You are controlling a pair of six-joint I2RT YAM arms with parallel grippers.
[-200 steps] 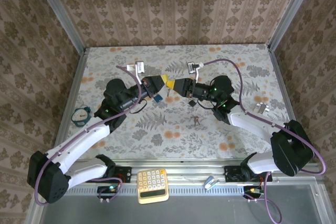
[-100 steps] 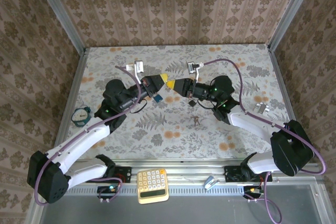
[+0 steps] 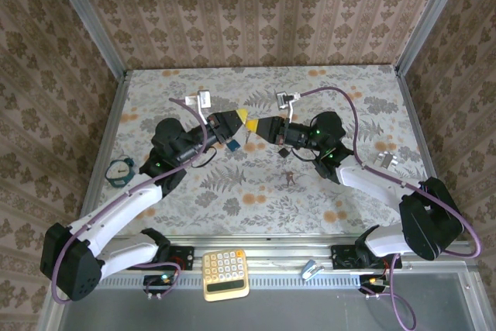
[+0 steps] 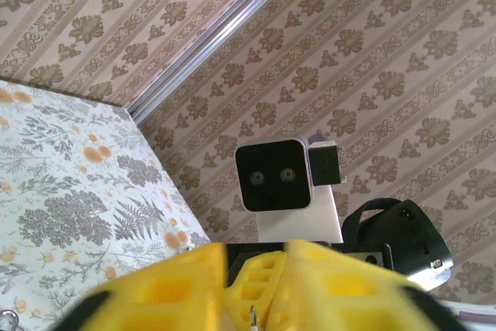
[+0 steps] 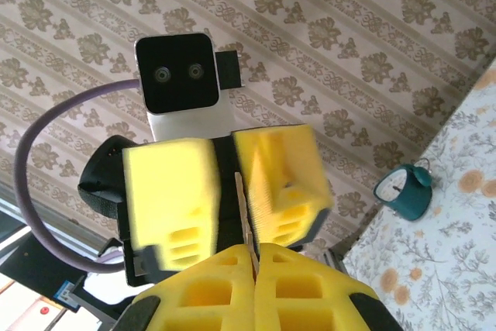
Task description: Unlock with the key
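Note:
Above the middle of the table (image 3: 194,199), my left gripper (image 3: 242,119) and right gripper (image 3: 256,124) meet tip to tip. In the right wrist view, my right gripper (image 5: 254,260) is shut on the key (image 5: 242,208). Only its thin metal blade sticks out; the head is hidden between the pads. The blade reaches into the narrow dark gap between the left gripper's fingers (image 5: 279,176), which stand slightly apart and look blurred. In the left wrist view, a bit of metal (image 4: 252,315) shows low in that gap. The blue padlock (image 3: 232,145) lies just below the left gripper.
A small black square piece (image 3: 284,151) sits under the right gripper, with a small metal trinket (image 3: 288,179) nearer me. A teal alarm clock (image 3: 118,170) stands at the left edge. A calculator (image 3: 225,273) and a silver clip (image 3: 311,270) lie on the front rail.
The left gripper has opened slightly. The two grippers stay tip to tip; the padlock and the small pieces on the table have not moved.

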